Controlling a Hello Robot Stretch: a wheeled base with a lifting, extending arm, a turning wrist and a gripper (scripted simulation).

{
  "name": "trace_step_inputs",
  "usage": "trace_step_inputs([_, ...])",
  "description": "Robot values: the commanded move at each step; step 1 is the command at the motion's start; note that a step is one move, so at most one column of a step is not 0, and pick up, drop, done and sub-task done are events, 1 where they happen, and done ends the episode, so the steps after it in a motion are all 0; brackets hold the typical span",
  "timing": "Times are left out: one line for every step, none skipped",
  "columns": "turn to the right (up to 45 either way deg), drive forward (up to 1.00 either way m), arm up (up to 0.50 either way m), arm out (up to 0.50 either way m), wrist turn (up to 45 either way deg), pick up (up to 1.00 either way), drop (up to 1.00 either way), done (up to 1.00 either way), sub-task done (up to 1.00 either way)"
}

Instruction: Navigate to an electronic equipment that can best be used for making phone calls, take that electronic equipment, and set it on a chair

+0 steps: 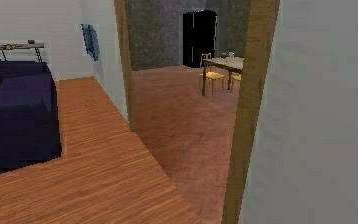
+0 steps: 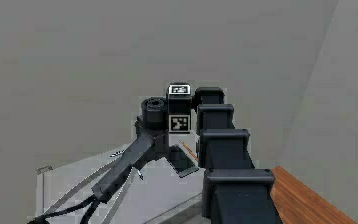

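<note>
My gripper [image 2: 105,182] is in the arm side view, left of the two white marker squares [image 2: 177,108], at the end of the dark arm [image 2: 227,165]. Its thin fingers slant down toward the lower left over a pale grey surface [image 2: 82,170]. I cannot tell whether it holds anything. In the forward view, wooden chairs [image 1: 216,80] stand at a small dining table [image 1: 227,63] in the room beyond a doorway. No phone-like thing can be made out.
A dark blue sofa [image 1: 17,110] stands at the forward view's left on wood floor [image 1: 107,170]. A wooden door frame [image 1: 249,110] and white wall [image 1: 317,120] stand close on the right. A tall black fridge-like object stands at the far room's back.
</note>
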Motion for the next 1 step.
trace_step_inputs([0.0,0.00,0.00,0.00,45.0,0.00,0.00,0.00,0.00])
